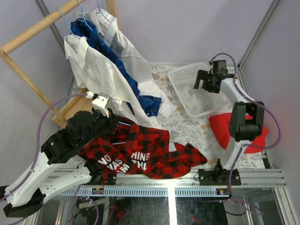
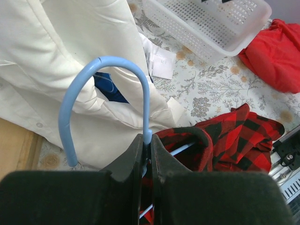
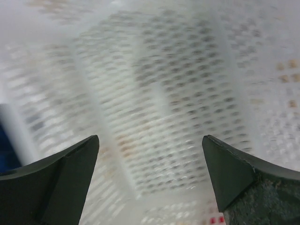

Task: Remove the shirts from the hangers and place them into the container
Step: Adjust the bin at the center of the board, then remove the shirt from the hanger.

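two grippers, one pinched shut and one spread wide

from the top camera, we see the basket (image 1: pixel 177 86) on the flowered table. the right gripper (image 1: pixel 206 82) hangs directly over the basket, jaws spread, with nothing in them. left of the basket and closer to the arm bases, the plaid shirt (image 1: pixel 140 151) lies rumpled on the table, and the left gripper (image 1: pixel 108 117) meets the side of it farthest from the basket. further left of the basket, two white shirts (image 1: pixel 98 65) and the blue shirt (image 1: pixel 93 33) hang on light-blue hangers (image 1: pixel 62 14) from the wooden rack (image 1: pixel 37 28). the red cloth (image 1: pixel 219 131) lies just on the near side of the basket.

from the left wrist, we see the left gripper (image 2: pixel 146 140) pressed tight on the stem of the held hanger (image 2: pixel 112 59), just under its hook. the plaid shirt (image 2: pixel 234 136) bunches around that stem, well apart from the basket (image 2: pixel 187 37).

from the right wrist, the right gripper (image 3: pixel 150 140) has its fingers far apart and grips nothing. the basket (image 3: pixel 178 93) shows as blurred mesh beneath them.
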